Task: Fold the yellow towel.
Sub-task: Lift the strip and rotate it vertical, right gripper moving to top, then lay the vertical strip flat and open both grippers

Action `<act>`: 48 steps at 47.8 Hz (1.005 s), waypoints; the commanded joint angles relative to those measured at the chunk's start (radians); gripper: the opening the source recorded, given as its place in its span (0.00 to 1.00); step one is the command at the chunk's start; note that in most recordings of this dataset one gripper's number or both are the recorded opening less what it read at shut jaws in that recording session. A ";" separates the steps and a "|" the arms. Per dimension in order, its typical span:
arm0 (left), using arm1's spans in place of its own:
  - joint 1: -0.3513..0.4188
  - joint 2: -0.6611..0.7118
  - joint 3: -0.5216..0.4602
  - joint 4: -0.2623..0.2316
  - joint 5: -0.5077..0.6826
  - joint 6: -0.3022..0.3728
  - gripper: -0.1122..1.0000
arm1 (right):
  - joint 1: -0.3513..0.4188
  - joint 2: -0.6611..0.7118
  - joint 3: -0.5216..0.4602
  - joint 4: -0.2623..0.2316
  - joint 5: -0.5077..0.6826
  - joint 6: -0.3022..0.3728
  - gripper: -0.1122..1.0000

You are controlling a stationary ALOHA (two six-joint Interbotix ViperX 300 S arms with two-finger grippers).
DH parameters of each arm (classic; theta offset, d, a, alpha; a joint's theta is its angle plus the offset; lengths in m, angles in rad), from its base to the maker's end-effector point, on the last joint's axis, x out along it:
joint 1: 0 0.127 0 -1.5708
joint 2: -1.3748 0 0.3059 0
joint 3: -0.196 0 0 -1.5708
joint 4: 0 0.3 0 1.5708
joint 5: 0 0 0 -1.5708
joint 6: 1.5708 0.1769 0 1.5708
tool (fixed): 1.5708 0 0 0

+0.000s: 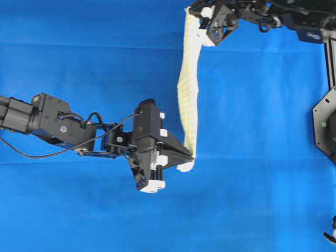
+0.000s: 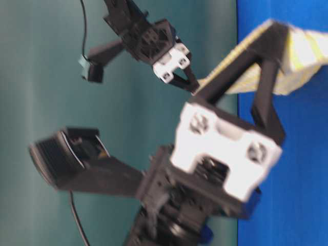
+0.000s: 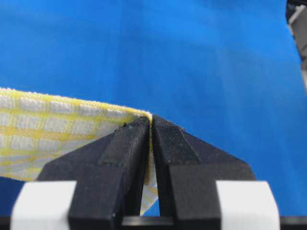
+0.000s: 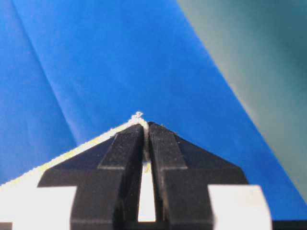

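The yellow towel hangs as a long narrow band, stretched above the blue table between my two grippers. My left gripper is shut on its near end, and a short flap droops below the pinch. In the left wrist view the checked cloth runs off to the left from the shut fingertips of the left gripper. My right gripper is shut on the far end at the top of the overhead view. In the right wrist view the towel shows white between the fingers of the right gripper. The table-level view shows the towel blurred.
A blue cover spreads over the whole table, with faint creases. A black frame and mount stand at the right edge. Beyond the table edge lies a teal background.
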 commanded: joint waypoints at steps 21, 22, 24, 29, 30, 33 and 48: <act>-0.052 -0.101 0.143 -0.017 -0.061 -0.002 0.12 | 0.046 0.140 -0.169 -0.020 0.015 -0.002 0.13; -0.052 -0.101 0.144 -0.017 -0.061 -0.002 0.12 | 0.046 0.141 -0.169 -0.020 0.015 -0.002 0.13; -0.052 -0.101 0.146 -0.017 -0.060 -0.002 0.12 | 0.048 0.141 -0.169 -0.020 0.015 -0.002 0.13; -0.048 -0.100 0.143 -0.017 -0.054 0.000 0.12 | 0.051 0.143 -0.169 -0.025 0.015 -0.003 0.13; -0.044 -0.098 0.141 -0.017 -0.051 -0.002 0.12 | 0.054 0.141 -0.169 -0.028 0.015 -0.003 0.13; -0.038 -0.097 0.137 -0.017 -0.037 0.000 0.12 | 0.058 0.141 -0.169 -0.034 0.015 -0.003 0.13; -0.026 -0.087 0.110 -0.017 0.012 -0.002 0.22 | 0.089 0.144 -0.169 -0.060 0.015 -0.003 0.34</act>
